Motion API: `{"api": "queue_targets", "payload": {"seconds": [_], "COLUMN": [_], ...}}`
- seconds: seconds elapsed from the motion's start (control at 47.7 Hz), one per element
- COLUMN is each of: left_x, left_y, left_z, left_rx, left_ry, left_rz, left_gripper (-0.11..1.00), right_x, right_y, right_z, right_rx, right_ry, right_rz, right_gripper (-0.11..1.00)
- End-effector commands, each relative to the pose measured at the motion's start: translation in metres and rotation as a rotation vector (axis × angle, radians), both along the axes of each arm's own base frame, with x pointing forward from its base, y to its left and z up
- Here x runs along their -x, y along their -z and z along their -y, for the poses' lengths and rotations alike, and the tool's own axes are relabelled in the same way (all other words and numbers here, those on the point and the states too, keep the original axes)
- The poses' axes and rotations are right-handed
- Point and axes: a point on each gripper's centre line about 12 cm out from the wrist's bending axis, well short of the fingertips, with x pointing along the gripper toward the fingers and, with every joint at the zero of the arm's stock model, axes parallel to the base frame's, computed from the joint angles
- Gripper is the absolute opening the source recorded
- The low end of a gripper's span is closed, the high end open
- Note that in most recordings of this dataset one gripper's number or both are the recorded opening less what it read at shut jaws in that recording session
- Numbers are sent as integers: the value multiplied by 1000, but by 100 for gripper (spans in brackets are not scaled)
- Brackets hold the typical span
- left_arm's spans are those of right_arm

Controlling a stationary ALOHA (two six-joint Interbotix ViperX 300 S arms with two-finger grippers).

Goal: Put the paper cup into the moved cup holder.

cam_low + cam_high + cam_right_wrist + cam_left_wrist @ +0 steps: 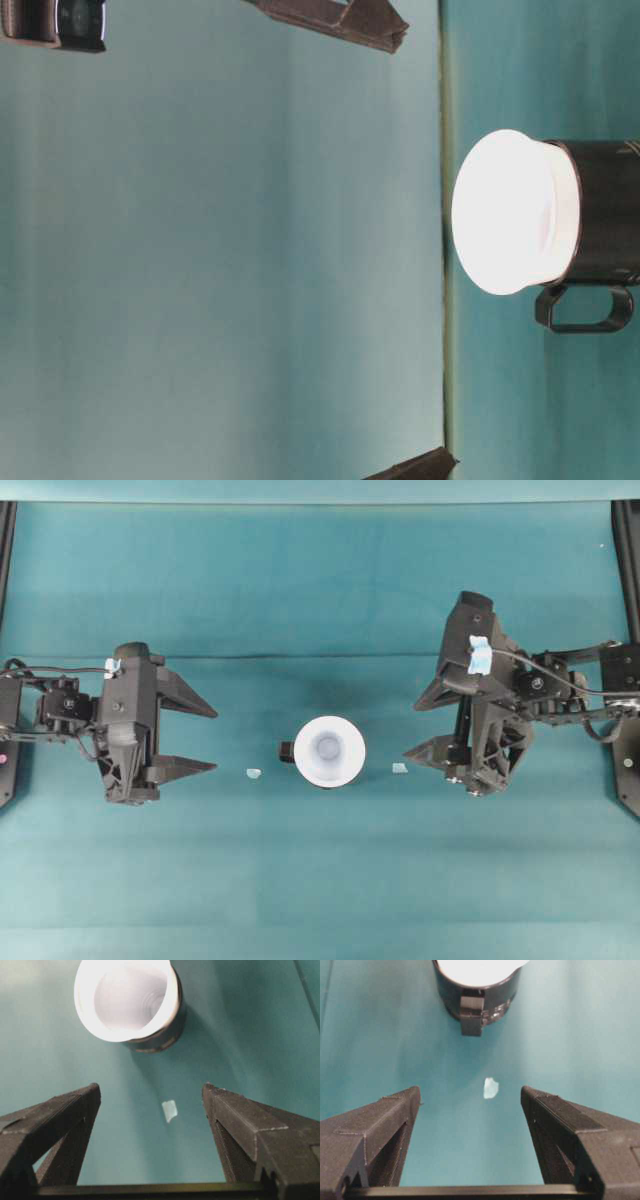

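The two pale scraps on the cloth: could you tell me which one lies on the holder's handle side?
The scrap between the left gripper and the cup holder; its black handle points at it. The other scrap lies opposite, towards the right gripper.

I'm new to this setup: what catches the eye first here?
The bright white paper cup sits inside the black cup holder at the middle of the teal table. The open left hand and right hand flank it, both empty, with a pale scrap on each side.
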Motion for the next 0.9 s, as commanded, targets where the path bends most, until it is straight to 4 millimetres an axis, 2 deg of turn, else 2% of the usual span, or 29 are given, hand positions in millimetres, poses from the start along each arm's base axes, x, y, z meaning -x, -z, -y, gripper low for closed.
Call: {"api": "queue_targets", "payload": {"seconds": [0.0, 0.881], "left_x": [-4, -3], "left_y": [-6, -5], "left_z": [1, 1], "left_rx": [-2, 19], "left_ry": [4, -10], "left_rz": [23, 20], "left_gripper": [81, 81], "right_x": [0, -1], "right_y": [-8, -8], "right_z": [-1, -1], "right_rx": [10, 9], "right_ry": [-11, -10], "right_rz": [30, 38], "right_gripper": [90, 90]}}
